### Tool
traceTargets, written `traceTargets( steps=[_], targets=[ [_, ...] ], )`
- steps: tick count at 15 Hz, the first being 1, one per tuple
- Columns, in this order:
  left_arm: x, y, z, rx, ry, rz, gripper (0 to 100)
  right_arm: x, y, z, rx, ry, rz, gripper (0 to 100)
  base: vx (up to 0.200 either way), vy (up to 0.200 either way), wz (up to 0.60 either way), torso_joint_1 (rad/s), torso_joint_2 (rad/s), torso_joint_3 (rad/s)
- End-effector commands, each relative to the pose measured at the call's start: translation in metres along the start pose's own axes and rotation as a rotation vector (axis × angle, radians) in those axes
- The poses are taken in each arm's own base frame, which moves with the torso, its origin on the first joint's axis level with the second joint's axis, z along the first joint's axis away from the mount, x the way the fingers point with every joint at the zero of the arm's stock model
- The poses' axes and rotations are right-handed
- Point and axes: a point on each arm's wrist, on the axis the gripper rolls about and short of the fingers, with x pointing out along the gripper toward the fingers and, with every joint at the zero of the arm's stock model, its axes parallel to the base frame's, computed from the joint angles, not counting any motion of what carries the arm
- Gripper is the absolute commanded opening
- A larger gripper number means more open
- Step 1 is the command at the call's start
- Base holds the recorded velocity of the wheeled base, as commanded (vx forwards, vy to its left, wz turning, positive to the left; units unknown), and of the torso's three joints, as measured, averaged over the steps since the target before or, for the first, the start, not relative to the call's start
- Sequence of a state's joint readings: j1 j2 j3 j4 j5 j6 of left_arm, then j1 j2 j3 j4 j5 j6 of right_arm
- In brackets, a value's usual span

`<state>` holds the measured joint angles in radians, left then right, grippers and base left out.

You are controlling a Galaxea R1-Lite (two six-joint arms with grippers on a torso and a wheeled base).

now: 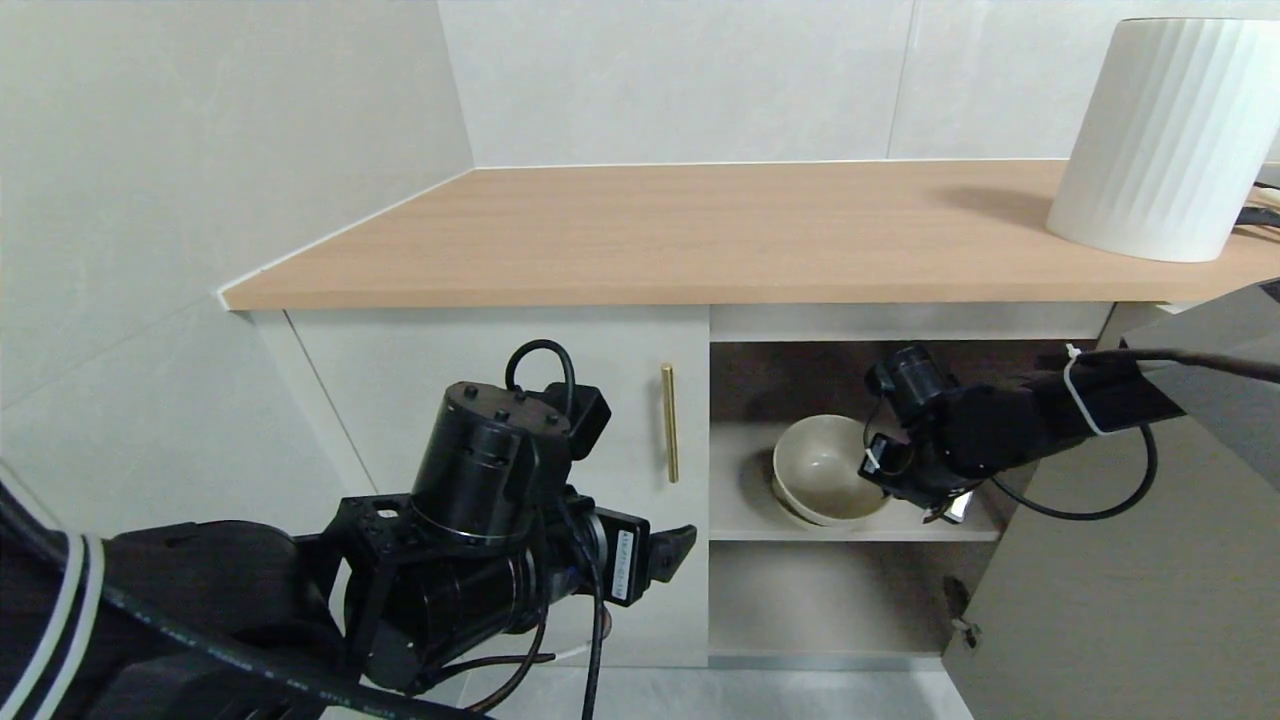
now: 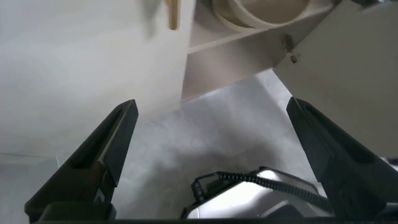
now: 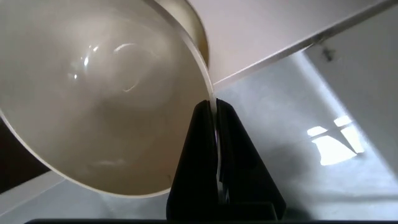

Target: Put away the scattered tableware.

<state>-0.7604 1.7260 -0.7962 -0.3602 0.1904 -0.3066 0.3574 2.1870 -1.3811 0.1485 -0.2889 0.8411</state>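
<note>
Right claw [image 3: 216,121]: clamped on the bowl [image 1: 818,470] rim, arm stretched into the open cupboard.
Bowl: on the upper shelf [image 1: 745,522].
Left claw [image 2: 212,109]: spread wide, held low before the closed door [image 1: 400,370].

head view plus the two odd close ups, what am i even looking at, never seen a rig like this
This is a robot with two arms. The head view looks down from a camera on its head. The other two pictures come from cameras on its wrists, so each looks along its own end effector. The right end effector is shut on the rim of a beige bowl, which is tilted at the upper shelf of a cabinet whose right door stands open. The left end effector is open and empty, in front of the closed left door with its brass handle. On the wooden counter above stands a white ribbed container.
</note>
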Motion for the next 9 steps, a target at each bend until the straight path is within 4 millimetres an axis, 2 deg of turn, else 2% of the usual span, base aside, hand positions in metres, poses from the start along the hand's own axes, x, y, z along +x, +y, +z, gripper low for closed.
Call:
traceTargets(
  steps=[1, 4, 6, 9],
  targets=[
    [0.0, 0.0, 0.0, 0.0, 0.001, 0.0, 100, -0.011, 0.0, 0.004, 0.031, 0.003, 0.035, 0, 0.0, 0.0, 0.0, 0.0, 0.0, 0.0],
    [0.0, 0.0, 0.0, 0.0, 0.001, 0.0, 100, -0.015, 0.0, 0.004, 0.044, 0.04, 0.067, 0, 0.0, 0.0, 0.0, 0.0, 0.0, 0.0],
    [0.0, 0.0, 0.0, 0.0, 0.001, 0.0, 100, -0.01, -0.004, 0.002, 0.051, 0.048, 0.052, 0, 0.0, 0.0, 0.0, 0.0, 0.0, 0.0],
    [0.001, 0.0, -0.001, 0.001, 0.003, 0.0, 100, 0.008, -0.007, 0.001, 0.066, 0.042, 0.034, 0, 0.0, 0.0, 0.0, 0.0, 0.0, 0.0]
  ],
)
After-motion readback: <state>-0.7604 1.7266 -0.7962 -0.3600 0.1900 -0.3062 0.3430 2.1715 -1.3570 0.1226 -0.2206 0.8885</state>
